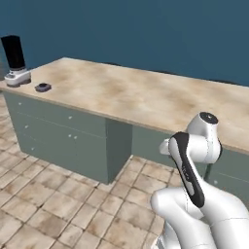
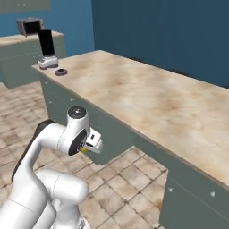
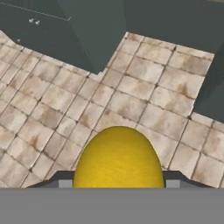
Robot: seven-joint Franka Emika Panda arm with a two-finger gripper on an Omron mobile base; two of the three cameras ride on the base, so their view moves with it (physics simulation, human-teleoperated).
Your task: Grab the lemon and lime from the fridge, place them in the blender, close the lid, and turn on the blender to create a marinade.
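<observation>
A yellow lemon (image 3: 118, 157) sits between my gripper's (image 3: 119, 185) two dark fingertips (image 3: 64, 183), which are shut on it, above the tiled floor. From the right base view the gripper (image 2: 91, 147) hangs low in front of the counter's cabinets, with a sliver of the lemon (image 2: 84, 151) showing under it. The blender (image 1: 13, 52), a black jar on a pale base, stands at the counter's far left end; it is also in the right base view as the blender (image 2: 46, 46). Its lid (image 1: 43, 87) lies on the counter just beside it, lid (image 2: 61, 72). The fridge and the lime are out of view.
A long beige counter (image 1: 146, 97) on teal-green cabinets (image 1: 63, 136) runs across in front of me, with a dark blue wall behind. Tiled floor (image 1: 58, 204) lies between me and the cabinets. A second counter with a grey box appliance (image 2: 29, 26) stands beyond the blender.
</observation>
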